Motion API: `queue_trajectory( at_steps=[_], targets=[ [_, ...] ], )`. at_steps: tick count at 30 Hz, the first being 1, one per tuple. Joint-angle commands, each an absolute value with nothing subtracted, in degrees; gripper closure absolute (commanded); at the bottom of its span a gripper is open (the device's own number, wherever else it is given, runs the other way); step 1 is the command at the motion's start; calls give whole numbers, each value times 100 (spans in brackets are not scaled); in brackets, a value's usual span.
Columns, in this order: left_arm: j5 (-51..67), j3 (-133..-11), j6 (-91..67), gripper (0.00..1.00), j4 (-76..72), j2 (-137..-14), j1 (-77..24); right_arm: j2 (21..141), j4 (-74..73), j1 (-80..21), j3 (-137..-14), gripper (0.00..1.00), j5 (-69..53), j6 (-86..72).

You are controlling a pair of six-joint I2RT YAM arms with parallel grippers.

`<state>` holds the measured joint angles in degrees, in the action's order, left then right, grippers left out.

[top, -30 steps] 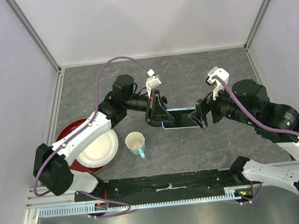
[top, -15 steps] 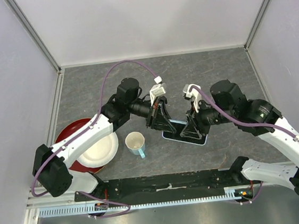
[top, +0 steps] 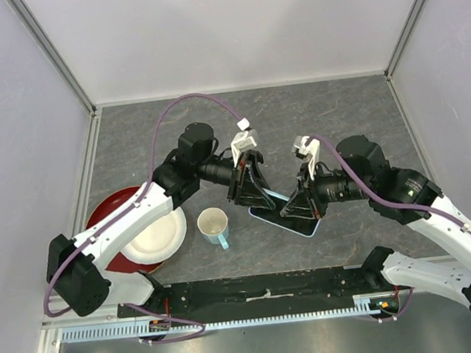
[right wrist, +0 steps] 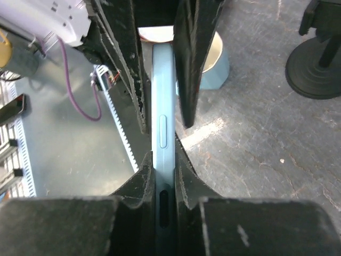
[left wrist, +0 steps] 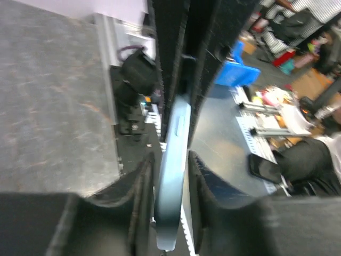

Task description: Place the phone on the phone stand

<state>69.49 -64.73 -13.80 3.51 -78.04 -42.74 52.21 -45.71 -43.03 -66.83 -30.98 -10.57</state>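
The left fingers (left wrist: pixel 136 197) were opening and the right fingers (right wrist: pixel 130 189) clamped the phone (right wrist: pixel 162 122). The handover required full left release before transfer to the stand (right wrist: pixel 318 68), at 2 o'clock in the right wrist view.

We see a light blue edge on the phone (right wrist: pixel 162 125), and from overhead its face is black. The phone stand (right wrist: pixel 318 68) is black all over. The left pincer (top: pixel 262 201) and the right pincer (top: pixel 294 207) are black too, and the arms (top: pixel 131 221) have white shells with black joints, each with a purple cable (top: pixel 179 105). The tabletop (top: pixel 330 116) is dark grey with paler, stone-like mottling. The cup (top: pixel 214 226) is pale blue outside and cream inside. We see a white plate (top: pixel 154 237) and a red plate (top: pixel 104 212)
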Motion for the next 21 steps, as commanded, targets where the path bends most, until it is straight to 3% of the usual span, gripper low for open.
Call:
queue_trajectory(
  at_steps=[1, 3, 6, 11, 14, 21],
  targets=[
    [5480, -6768, -1547, 51, -193, -7401, -4123, 4975, -3394, -4403, -6206, 100, -1661, -1994],
    [4759, -6654, -1669, 25, -193, -7269, -4017, 4774, -3007, -4403, -6048, 100, -856, -2310],
    [4430, -6627, -2098, 16, -290, -7330, -3649, 4388, -2366, -4403, -5617, 100, 269, -2855],
    [4885, -6504, -3013, 15, -895, -7690, -3033, 3877, -1303, -4412, -4958, 100, 1737, -3891],
    [5536, -6408, -3663, 20, -1667, -7936, -2953, 3560, -293, -4403, -4484, 100, 1872, -4165],
    [6310, -5906, -5184, 16, -3787, -8209, -3032, 3155, 2055, -4412, -3595, 100, 1723, -4394]
  ],
)
